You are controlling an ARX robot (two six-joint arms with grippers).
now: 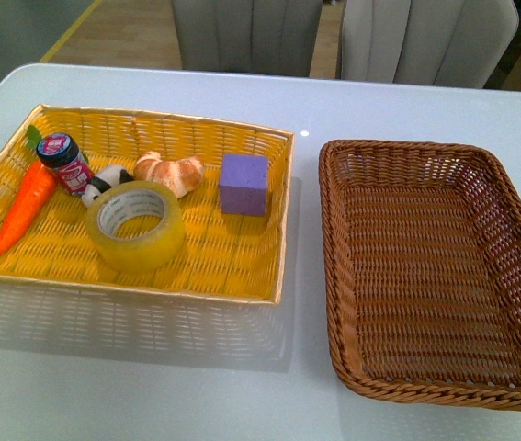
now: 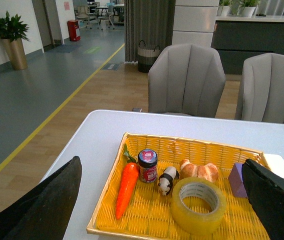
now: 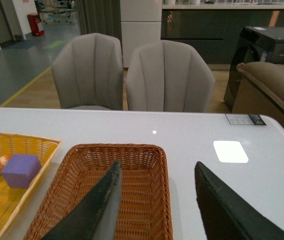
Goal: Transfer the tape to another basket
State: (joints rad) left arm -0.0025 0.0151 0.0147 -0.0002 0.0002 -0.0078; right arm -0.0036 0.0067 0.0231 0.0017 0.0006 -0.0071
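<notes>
Your translucent yellow tape roll (image 1: 136, 223) lies flat in the bright yellow woven tray (image 1: 232, 262) (dark brown wicker basket (image 1: 425, 276) just beside it); left gripper (image 2: 162, 162) and right gripper (image 3: 158, 164) both gape.

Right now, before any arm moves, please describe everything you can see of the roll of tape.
The tape is a wide roll of translucent yellow packing tape on a pale cardboard core. It lies flat, with its hole facing up, on the woven floor of the yellow tray, towards the front edge. A small panda toy sits just behind it, so close that I cannot tell whether they touch. Nothing else touches it and nothing grips it.
</notes>
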